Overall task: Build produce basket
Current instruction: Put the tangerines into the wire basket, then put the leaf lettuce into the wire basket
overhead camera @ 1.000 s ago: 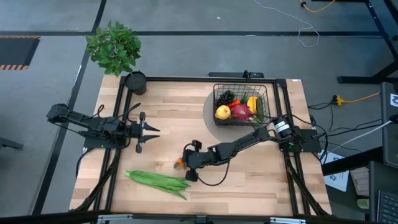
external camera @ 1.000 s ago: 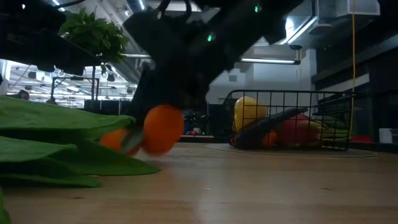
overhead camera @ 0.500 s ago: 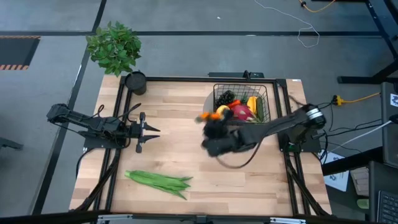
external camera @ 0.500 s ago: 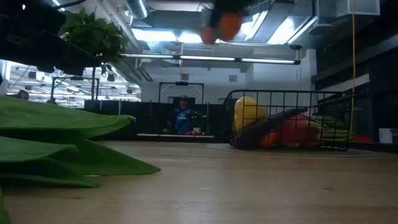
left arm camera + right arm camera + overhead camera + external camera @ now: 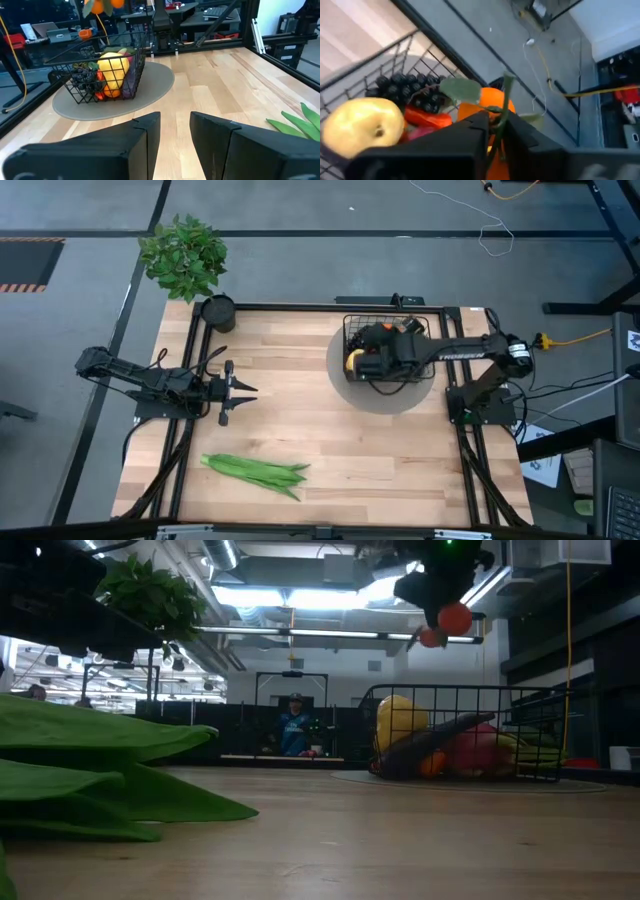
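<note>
I see the basket [image 5: 388, 348] near the table's far right corner, holding lemon [image 5: 113, 70] and grapes [image 5: 82, 79]. My right gripper [image 5: 496, 131] pinches the orange cluster [image 5: 446, 622] stem above it. Green leaves [image 5: 255, 472] lie near the front edge. My left gripper [image 5: 240, 391] waits, fingers parted, holding nothing.

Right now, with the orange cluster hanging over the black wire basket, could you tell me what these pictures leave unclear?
- Basket contents: the black wire-mesh basket is largely covered by the right arm in the high view.
- Orange fruit cluster: the low view shows the right pincer above it only as a dark shape.
- Long green leaves: blurred, cut by the low view's edge.
</note>
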